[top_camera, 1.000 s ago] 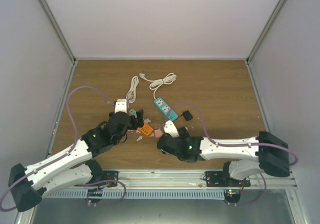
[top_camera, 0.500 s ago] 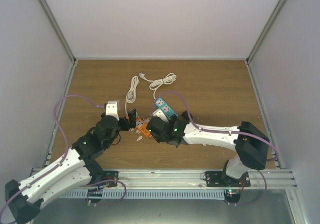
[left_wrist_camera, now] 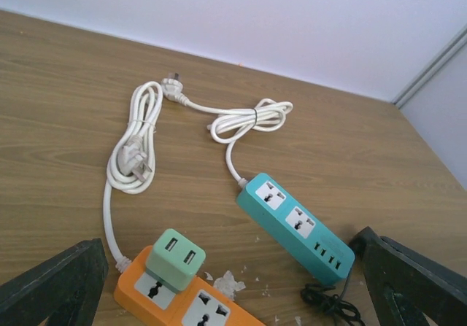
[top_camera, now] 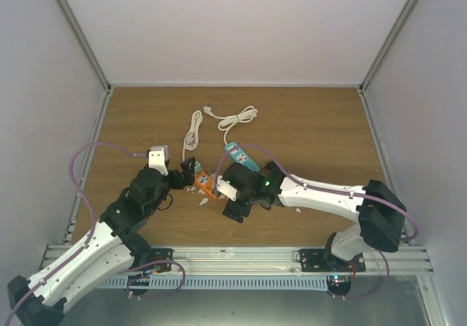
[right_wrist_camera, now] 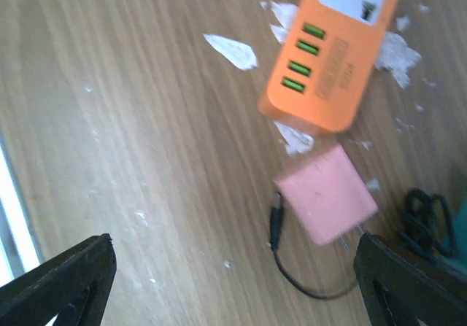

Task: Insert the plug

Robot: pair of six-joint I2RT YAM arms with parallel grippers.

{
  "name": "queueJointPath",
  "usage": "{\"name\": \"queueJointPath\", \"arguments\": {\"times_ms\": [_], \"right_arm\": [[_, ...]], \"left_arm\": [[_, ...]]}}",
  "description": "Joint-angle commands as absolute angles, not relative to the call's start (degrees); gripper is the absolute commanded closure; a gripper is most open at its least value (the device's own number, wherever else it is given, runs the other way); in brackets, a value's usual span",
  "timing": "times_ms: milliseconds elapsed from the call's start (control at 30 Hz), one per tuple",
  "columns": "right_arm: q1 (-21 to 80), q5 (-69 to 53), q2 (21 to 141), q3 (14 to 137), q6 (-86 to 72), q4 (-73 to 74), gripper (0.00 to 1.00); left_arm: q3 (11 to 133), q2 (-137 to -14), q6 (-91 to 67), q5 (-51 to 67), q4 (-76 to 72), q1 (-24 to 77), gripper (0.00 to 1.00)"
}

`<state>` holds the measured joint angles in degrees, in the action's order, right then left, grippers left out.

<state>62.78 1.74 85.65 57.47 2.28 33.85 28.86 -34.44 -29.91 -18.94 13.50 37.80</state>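
The black plug shows only in part; in the top view my right arm covers most of the spot beside the teal power strip. The teal strip also shows in the left wrist view, its sockets empty. My left gripper is open and empty, just left of the orange power strip, which carries a green adapter. My right gripper is open and empty, low over the wood, with a pink block and a thin black cable between its fingers' reach.
Two coiled white cords lie behind the strips. White paper scraps litter the wood round the orange strip's end. A tangle of black cable lies by the teal strip's near end.
My right arm has swung left across the teal strip and now covers most of the black plug's place; its gripper has turned toward the near edge. My left arm has drawn back to the left.
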Motion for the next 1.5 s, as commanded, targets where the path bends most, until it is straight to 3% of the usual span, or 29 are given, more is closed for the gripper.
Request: {"name": "queueJointPath", "arguments": {"times_ms": [0,200,367,867,1233,1400,1467], "right_arm": [[60.1,-13.0,89.7,60.8,16.1,35.5,0.10],[51.9,-13.5,94.7,65.9,24.3,37.4,0.06],[47.1,-12.0,98.0,65.3,27.2,36.7,0.11],[48.0,-9.4,101.0,62.5,27.4,30.0,0.21],[48.3,-7.8,106.5,67.4,27.0,31.0,0.32],[48.2,-7.6,107.4,69.3,26.2,30.9,0.38],[48.2,-7.5,107.8,70.0,25.9,31.3,0.45]], "left_arm": [[28.2,-33.7,-29.0,-16.1,9.5,37.4,0.01],[27.7,-32.3,-29.4,-16.0,9.9,37.2,0.01],[27.5,-31.3,-29.8,-17.3,10.6,37.1,0.01],[27.2,-29.6,-30.5,-18.7,11.7,37.0,0.01],[27.2,-29.2,-30.9,-19.7,12.1,36.9,0.01],[27.1,-29.3,-31.1,-20.1,12.2,36.9,0.01],[27.1,-29.3,-31.2,-20.4,12.3,36.9,0.01]]}}
